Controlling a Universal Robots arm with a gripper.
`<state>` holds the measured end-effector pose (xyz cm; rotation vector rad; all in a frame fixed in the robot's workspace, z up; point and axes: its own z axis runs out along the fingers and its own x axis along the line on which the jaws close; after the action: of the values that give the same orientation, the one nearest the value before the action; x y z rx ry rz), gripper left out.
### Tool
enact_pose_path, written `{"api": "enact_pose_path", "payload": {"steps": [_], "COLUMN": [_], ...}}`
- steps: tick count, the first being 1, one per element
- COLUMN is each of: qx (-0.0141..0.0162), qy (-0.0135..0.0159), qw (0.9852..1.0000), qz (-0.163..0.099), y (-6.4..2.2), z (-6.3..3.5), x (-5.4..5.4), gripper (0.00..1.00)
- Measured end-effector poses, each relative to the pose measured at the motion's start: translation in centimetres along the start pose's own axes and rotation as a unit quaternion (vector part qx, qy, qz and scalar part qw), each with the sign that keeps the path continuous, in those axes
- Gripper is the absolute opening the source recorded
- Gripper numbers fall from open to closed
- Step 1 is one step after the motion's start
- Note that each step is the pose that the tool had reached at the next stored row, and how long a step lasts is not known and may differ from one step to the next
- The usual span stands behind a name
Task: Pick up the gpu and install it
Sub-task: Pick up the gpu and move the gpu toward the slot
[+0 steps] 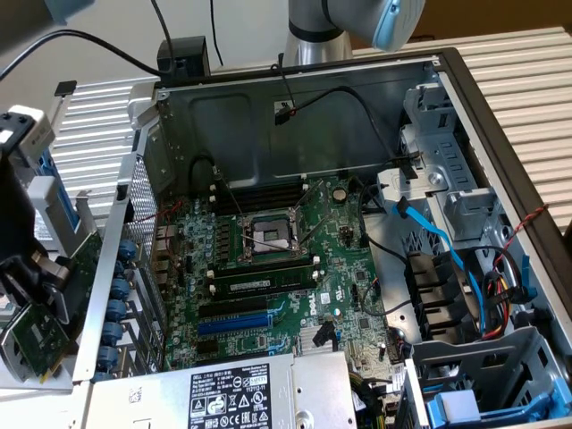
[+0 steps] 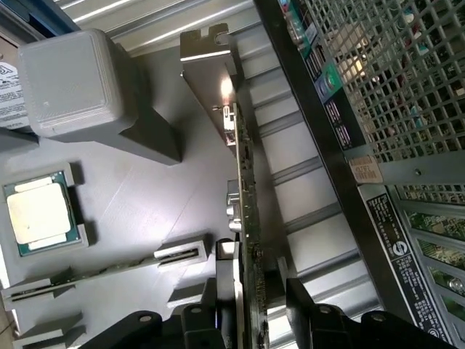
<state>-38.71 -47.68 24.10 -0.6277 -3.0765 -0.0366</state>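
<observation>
Straddling the gpu (image 2: 245, 182), the end effector (image 2: 261, 275) has its jaws apart, one dark finger (image 2: 227, 280) close against one face of the card and the other standing off it with a gap between, so it is open and grips nothing. The gpu stands on edge directly between the fingers and runs away from them, its metal bracket (image 2: 207, 54) at the far end. It is outside the computer case (image 2: 378, 80), on a gray tray, at its edge nearest the case's mesh wall. On that tray lie a processor chip (image 2: 40, 213) in a square recess and, farther off, a gray block (image 2: 73, 80). In the exterior view the case lies open, its motherboard (image 1: 268, 259) bare inside.
</observation>
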Motion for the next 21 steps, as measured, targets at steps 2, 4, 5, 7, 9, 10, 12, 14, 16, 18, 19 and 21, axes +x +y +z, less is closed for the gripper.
{"api": "enact_pose_path", "payload": {"steps": [2,4,5,7,9,10,12,14,16,18,19,21], "qx": [0.0126,0.0176,0.0178,0.0184,0.0192,0.0197,0.0201,0.0201,0.0200,0.0201,0.0201,0.0201], "qy": [-0.0035,-0.0055,-0.0056,-0.0058,-0.0062,-0.0064,-0.0065,-0.0065,-0.0065,-0.0065,-0.0065,-0.0065], "qw": [0.9999,0.9998,0.9998,0.9998,0.9998,0.9998,0.9998,0.9998,0.9997,0.9997,0.9997,0.9996], "qz": [0.001,0.001,0.001,0.002,0.002,0.002,0.003,0.006,0.010,0.013,0.015,0.017], "y": [0.01,0.08,0.12,0.29,0.50,0.61,0.84,1.03,1.16,1.31,1.39,1.61], "z": [0.01,0.01,0.01,0.01,0.02,0.03,0.03,0.08,0.16,0.27,0.34,0.49], "x": [0.0,0.0,0.0,0.1,0.2,0.2,0.3,0.3,0.3,0.4,0.4,0.5], "gripper": [0.49,0.49,0.49,0.49,0.49,0.49,0.49,0.49,0.49,0.49,0.49,0.49]}}
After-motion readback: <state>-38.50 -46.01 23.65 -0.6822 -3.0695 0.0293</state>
